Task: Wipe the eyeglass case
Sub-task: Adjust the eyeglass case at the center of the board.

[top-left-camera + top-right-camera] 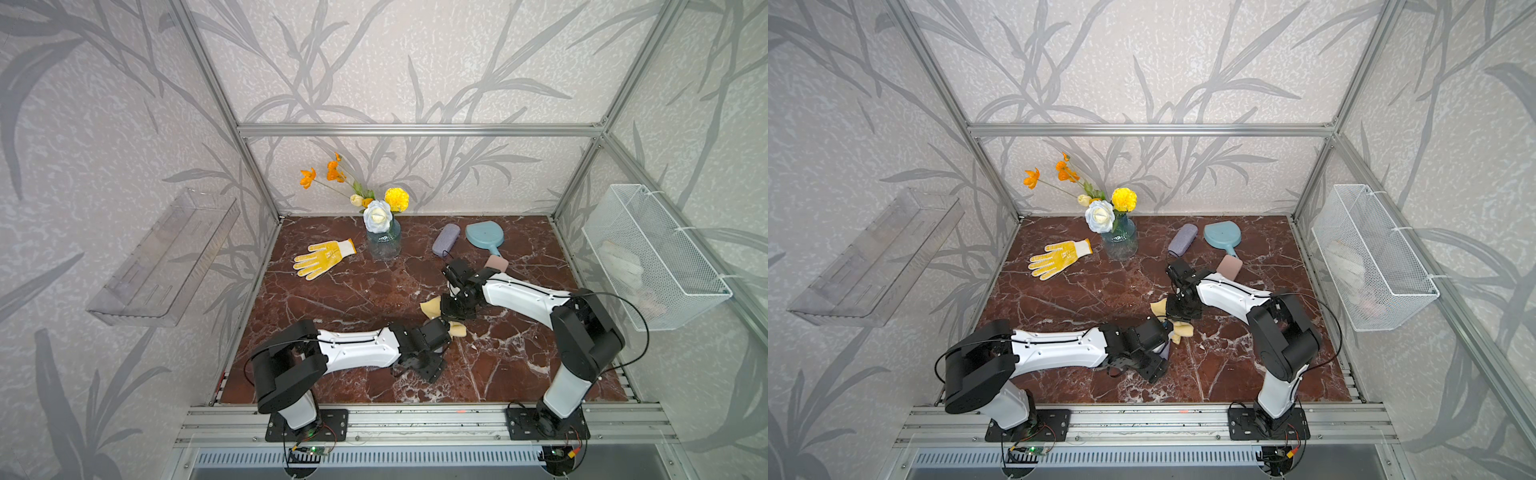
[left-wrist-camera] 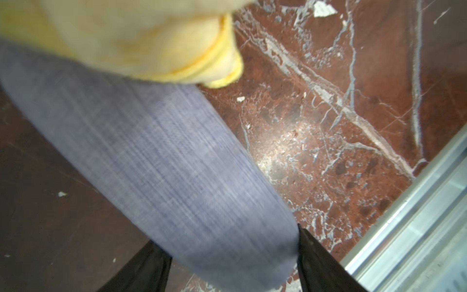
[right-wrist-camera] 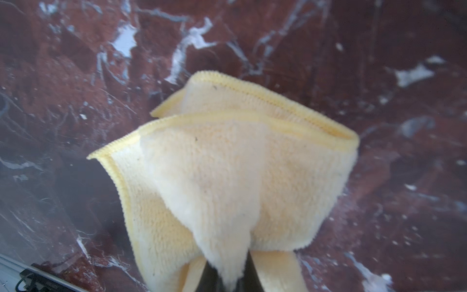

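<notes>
Left end effector [image 2: 227, 237]: its two black fingers [image 2: 318, 260] flank the near end of the eyeglass case [image 2: 164, 164], one on each side at the edges; the view is blurred, so cannot tell if it is clamped or let go. The case is blue-grey woven fabric and sits at front-centre of the red marble counter [image 1: 353, 299]. It is mostly hidden under the left wrist in both top views, and cannot tell if it rests on the counter.

Right end effector [image 3: 228, 275] is clenched on a pale yellow microfibre cloth [image 3: 227, 177], a bunched fold pinched between its fingers with the rest fanning out. In the left wrist view the cloth overlaps the far end of the case.

At the back there is a lavender oblong case [image 1: 446, 240] beside a teal hand mirror [image 1: 485, 236], with a pinkish pad [image 1: 496, 262] just in front. A glass vase of artificial flowers [image 1: 383, 243] stands back centre, and a yellow-dotted work glove [image 1: 324, 258] lies to its left. A white wire basket [image 1: 656, 257] hangs on the right wall and a clear shelf [image 1: 162, 257] on the left wall
</notes>
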`<state>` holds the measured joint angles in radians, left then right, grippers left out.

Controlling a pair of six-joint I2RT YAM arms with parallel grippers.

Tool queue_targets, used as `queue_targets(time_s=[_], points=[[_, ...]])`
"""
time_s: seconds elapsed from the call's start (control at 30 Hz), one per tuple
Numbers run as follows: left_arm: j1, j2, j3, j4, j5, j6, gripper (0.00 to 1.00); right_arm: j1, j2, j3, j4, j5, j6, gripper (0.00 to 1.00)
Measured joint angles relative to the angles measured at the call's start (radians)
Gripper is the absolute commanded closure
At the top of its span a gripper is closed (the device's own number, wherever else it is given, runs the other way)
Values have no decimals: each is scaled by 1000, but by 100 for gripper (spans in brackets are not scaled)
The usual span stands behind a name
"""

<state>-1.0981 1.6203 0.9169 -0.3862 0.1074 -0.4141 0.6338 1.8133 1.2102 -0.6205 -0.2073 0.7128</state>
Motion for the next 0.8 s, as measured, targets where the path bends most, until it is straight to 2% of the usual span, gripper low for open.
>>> queue_targets(time_s=[0.27,0.47,0.6,0.8], points=[[98,-151,-24,-17,38,-16,19,58,91,136,0,-31,-23,100],[150,-219,-36,-23,41,5,19,56,103,208,-25,-49,-78,100],[198,-268,-55,-26,17,31,19,27,18,169,-62,-22,-116,100],[240,-302,-129,18,29,104,14,-48,-264,-33,-128,35,-150,100]])
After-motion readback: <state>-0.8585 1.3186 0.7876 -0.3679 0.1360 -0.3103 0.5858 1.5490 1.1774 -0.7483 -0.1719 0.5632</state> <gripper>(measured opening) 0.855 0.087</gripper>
